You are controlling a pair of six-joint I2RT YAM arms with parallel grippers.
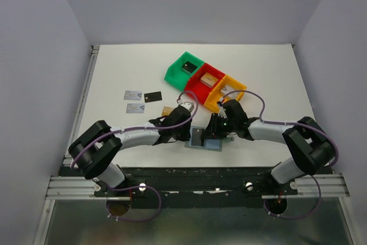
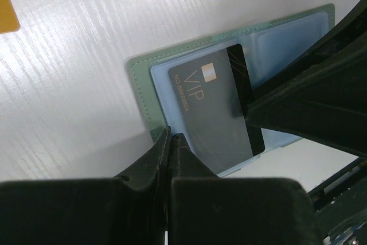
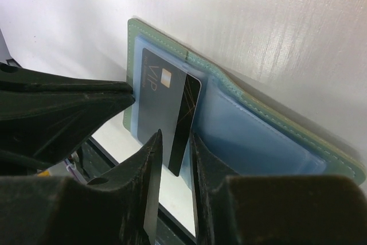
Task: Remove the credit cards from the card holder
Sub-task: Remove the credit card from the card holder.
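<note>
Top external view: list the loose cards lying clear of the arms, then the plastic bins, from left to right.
pair of silver-grey cards → black card → green bin → red bin → orange bin

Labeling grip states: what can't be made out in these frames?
Left wrist: left gripper's shut tips cover whether they pinch the card holder's edge.
Right wrist: whether right gripper's fingers touch the black card; angle hides the gap.
Top view: both grippers hide part of the holder and its card.
</note>
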